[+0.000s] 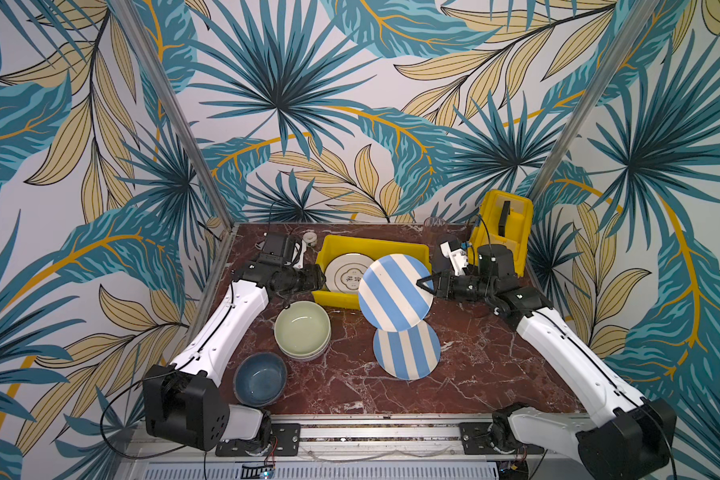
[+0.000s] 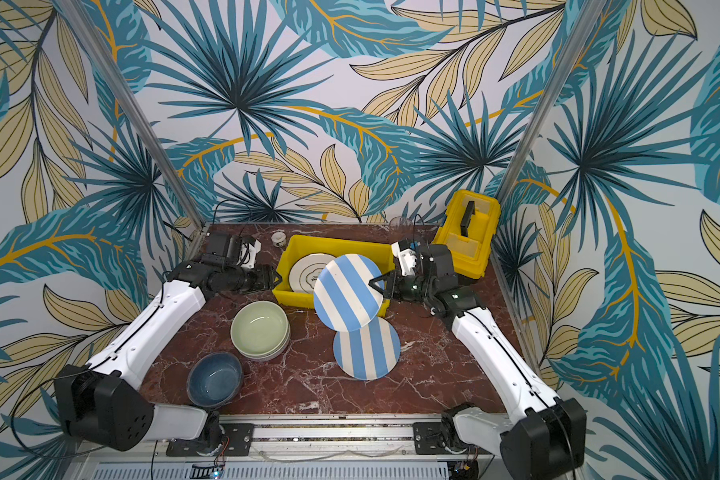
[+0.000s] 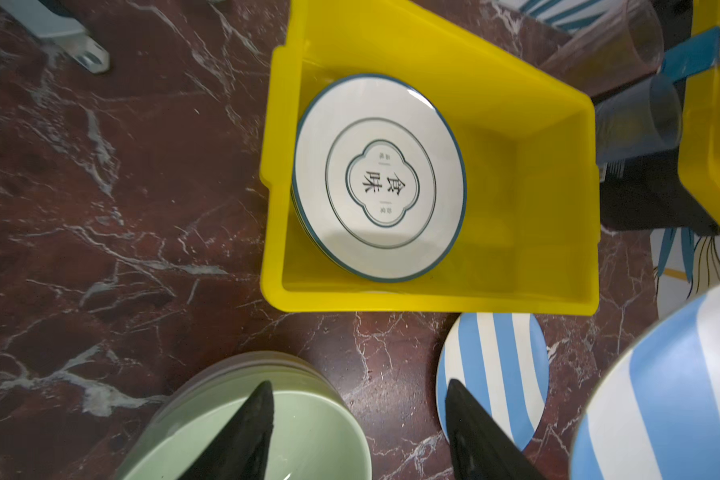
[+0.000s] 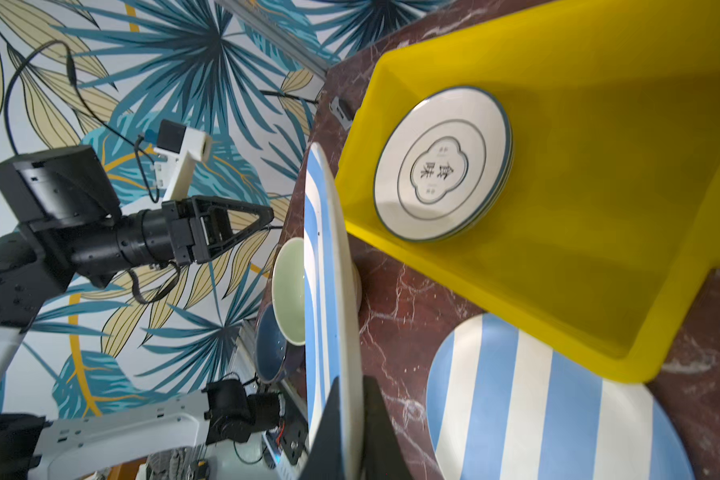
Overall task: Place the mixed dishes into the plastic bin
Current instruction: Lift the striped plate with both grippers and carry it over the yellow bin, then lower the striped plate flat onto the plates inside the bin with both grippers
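Near bin (image 1: 333, 298) front, right tool (image 1: 422, 285) clamps striped plate (image 1: 393, 293) edge.

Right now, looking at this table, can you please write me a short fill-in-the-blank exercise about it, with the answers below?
The right gripper grips the lifted blue-and-cream striped round plate; the left gripper holds ____.
The white printed round plate lies ____ the shallow yellow plastic bin.
The stacked pale green bowls and the dark blue bowl stand on the red marble table, not yet in the ____.
Answers: nothing; inside; bin
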